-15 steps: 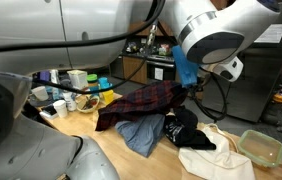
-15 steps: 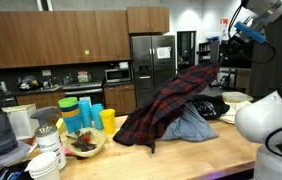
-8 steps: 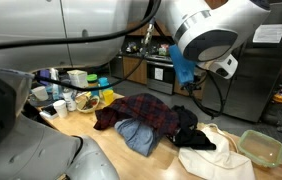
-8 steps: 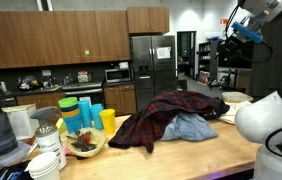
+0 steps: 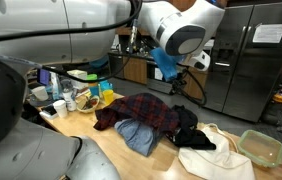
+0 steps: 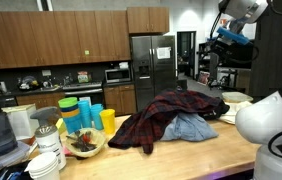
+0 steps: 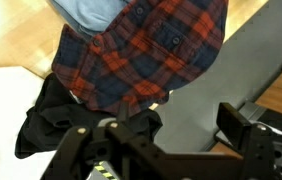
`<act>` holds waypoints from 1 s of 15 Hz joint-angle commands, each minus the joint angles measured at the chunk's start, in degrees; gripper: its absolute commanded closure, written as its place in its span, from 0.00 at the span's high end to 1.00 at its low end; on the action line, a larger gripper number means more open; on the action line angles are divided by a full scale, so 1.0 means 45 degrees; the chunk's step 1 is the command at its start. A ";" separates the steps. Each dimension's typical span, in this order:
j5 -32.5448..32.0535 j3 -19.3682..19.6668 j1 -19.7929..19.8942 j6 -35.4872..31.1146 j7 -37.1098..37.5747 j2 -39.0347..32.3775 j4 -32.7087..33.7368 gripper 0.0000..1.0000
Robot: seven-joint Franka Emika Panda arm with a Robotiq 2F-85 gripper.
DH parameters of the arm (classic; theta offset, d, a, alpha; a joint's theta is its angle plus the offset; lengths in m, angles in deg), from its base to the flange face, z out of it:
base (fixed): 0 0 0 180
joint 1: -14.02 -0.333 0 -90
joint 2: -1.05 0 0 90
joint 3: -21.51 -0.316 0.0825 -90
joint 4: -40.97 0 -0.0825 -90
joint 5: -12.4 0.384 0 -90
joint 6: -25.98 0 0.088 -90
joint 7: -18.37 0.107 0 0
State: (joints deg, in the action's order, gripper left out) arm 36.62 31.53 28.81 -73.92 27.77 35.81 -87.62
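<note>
The red-and-navy plaid flannel shirt lies draped over a heap of clothes on the pale wooden table, and nothing of it is in the gripper. In the wrist view the two black fingers stand wide apart with only air between them, looking down at a slant on the cloth. In an exterior view the gripper hangs well above the pile, clear of every garment. As far as the pictures show, the shirt is down and free. It is neither spread flat nor folded: it sits in soft ridges with one sleeve or hem trailing toward the table's edge, and the other clothes lie as loose as it does. The shirt's weave looks thick and brushed, and its buttoned chest pocket shows in the wrist view. A light blue denim garment, smoother and stiffer in its folds, sticks out from under it. Just beside the two, touching the plaid, lies a crumpled black garment of thin, limp fabric. Beyond that is a cream-white cloth, rumpled and matte. Near the far end stands an empty, translucent green plastic container with rounded corners. At the other end is a cluster of bright plastic cups, hard and glossy against all the soft cloth.
</note>
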 commanded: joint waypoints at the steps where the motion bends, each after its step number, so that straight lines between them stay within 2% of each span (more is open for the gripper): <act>1: -0.1059 -0.1207 -0.0758 0.0819 0.0033 0.1186 -0.0502 1.00; 8: -0.2032 -0.3660 -0.2930 0.2280 -0.0448 0.2823 -0.0952 1.00; 10: -0.2318 -0.4174 -0.3528 0.2208 -0.0820 0.2855 -0.1169 1.00; 15: -0.3117 -0.5466 -0.4609 0.0906 -0.1389 0.1956 -0.1809 1.00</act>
State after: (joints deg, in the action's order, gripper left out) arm 25.33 8.60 10.71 -66.35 23.75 47.43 -94.66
